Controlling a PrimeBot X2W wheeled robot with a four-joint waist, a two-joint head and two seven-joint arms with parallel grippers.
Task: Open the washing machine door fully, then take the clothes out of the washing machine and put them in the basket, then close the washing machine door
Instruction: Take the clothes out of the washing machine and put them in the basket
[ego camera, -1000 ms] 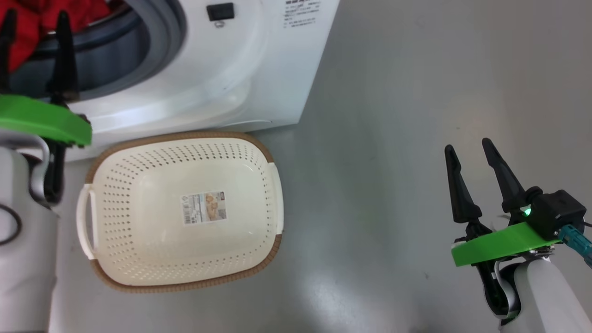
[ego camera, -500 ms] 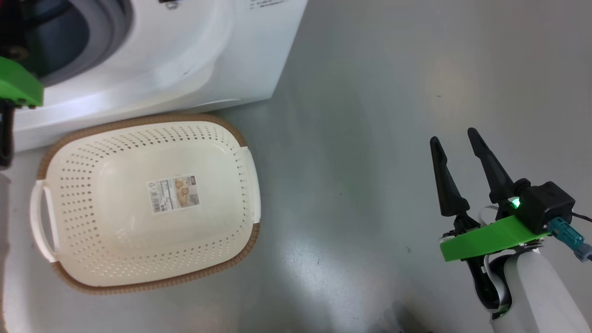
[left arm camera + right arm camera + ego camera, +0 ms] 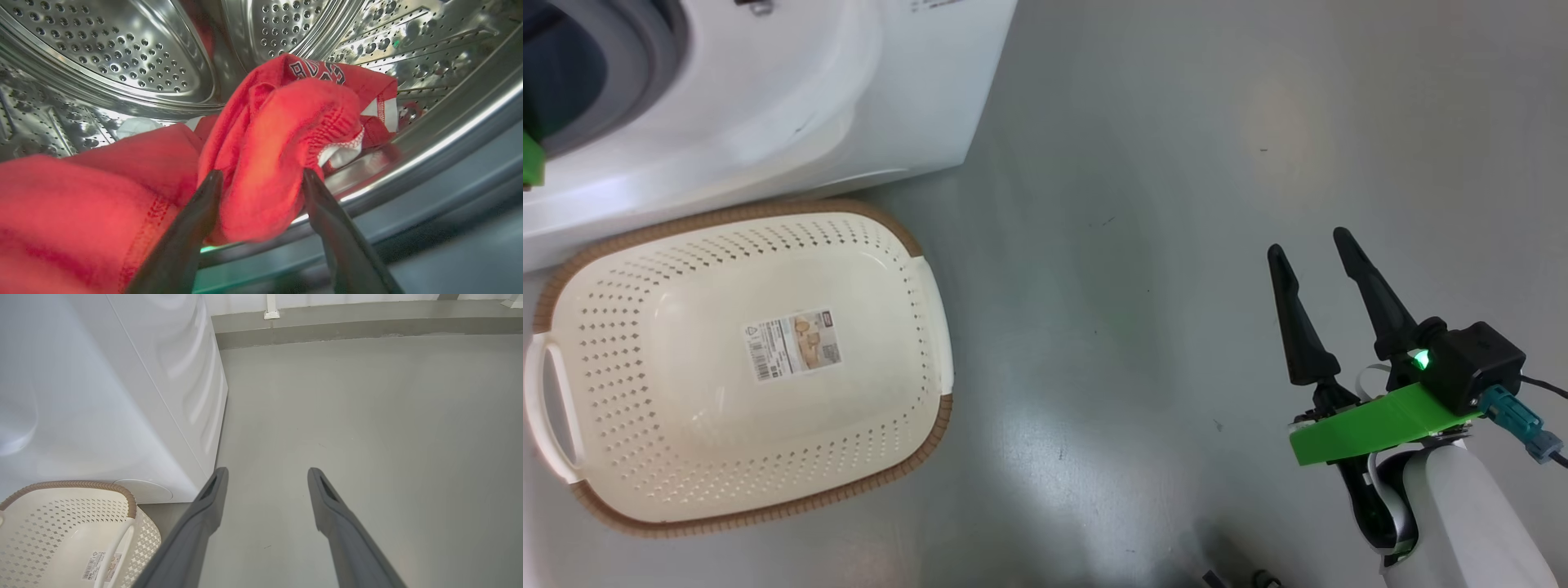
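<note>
Fingers of my left gripper stand spread wide inside the perforated steel drum. They straddle a bunched fold of the bright red jersey-like clothes, and the fabric touches both inner faces. The fold runs lengthwise away from my fingertips toward the drum's back, with dark lettering at its far end. My right gripper hangs open and empty above the grey floor. Since a second ago my head camera has shifted. The cream perforated plastic basket and the large white washing machine now appear further left in the head view. The basket lies just beside the machine, open side up, long axis across the view.
</note>
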